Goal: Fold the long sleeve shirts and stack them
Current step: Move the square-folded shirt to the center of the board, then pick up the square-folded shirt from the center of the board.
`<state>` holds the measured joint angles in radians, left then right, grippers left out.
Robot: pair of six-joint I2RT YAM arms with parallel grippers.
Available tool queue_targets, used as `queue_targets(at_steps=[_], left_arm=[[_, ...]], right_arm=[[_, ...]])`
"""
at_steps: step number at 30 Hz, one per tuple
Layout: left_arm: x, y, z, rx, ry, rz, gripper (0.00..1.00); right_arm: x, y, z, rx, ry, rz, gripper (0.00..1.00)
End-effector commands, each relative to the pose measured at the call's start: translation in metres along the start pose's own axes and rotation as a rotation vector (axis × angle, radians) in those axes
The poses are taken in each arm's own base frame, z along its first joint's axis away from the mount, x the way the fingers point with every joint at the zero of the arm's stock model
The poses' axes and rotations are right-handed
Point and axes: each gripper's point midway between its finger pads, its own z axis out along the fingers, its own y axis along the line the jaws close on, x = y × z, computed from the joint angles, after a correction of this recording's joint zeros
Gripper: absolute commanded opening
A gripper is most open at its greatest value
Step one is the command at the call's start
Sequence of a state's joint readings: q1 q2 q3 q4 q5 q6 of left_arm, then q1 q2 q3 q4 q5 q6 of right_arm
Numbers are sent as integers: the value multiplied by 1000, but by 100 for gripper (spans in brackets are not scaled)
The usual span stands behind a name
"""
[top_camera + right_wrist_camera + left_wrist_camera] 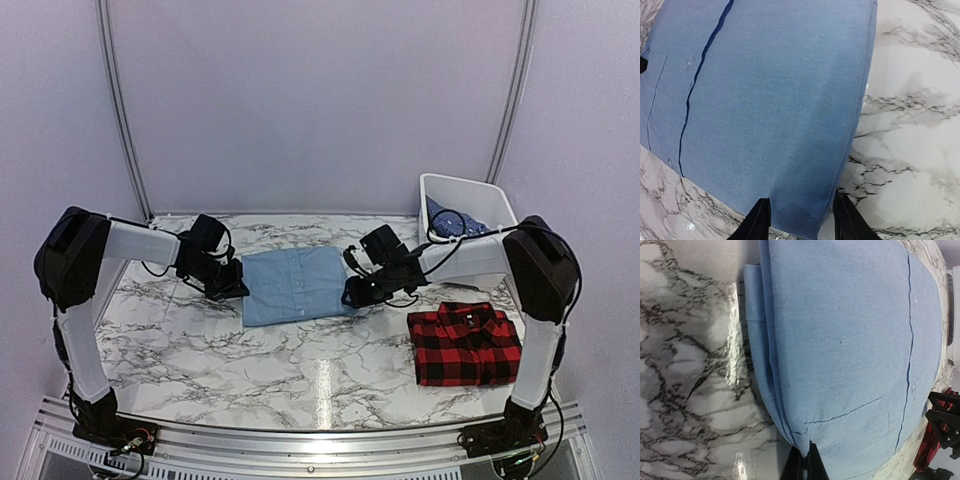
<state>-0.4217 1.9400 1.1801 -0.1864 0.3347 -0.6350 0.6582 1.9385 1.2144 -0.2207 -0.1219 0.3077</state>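
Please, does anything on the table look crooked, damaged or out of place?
Nothing is damaged or spilled. Only the light blue shirt is a little untidy: along the edge that the left gripper pinches, an under layer sticks out past the fold. The plaid shirt lies folded flat.

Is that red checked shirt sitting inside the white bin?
No, the red checked shirt lies folded on the marble table, apart from the white bin.

The white bin (497, 204) hides most of the patterned shirt (472, 229).
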Motion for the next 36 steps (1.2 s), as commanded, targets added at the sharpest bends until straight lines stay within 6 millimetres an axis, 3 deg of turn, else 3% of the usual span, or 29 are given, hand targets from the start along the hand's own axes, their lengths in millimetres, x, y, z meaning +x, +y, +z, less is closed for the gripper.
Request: queue_targets(at_steps=[1, 5, 10, 13, 21, 29, 36], left_arm=[[10, 11, -30, -9, 24, 20, 0], [12, 49, -52, -121, 29, 11, 0], [0, 72, -74, -156, 15, -4, 0], [-10, 69, -81, -137, 11, 10, 0], [-21, 65, -85, -129, 16, 32, 0], [-35, 61, -106, -137, -31, 35, 0], [-45, 40, -124, -85, -65, 63, 0]], right_arm=[[22, 49, -7, -86, 24, -26, 39], [34, 81, -13, -160, 31, -26, 38], [12, 95, -25, -204, -22, -15, 39], [-7, 102, -20, -199, -45, -26, 37], [-51, 109, 27, -178, -99, 2, 24], [-47, 83, 54, -81, -76, 36, 17], [-48, 89, 70, -90, -61, 25, 16]])
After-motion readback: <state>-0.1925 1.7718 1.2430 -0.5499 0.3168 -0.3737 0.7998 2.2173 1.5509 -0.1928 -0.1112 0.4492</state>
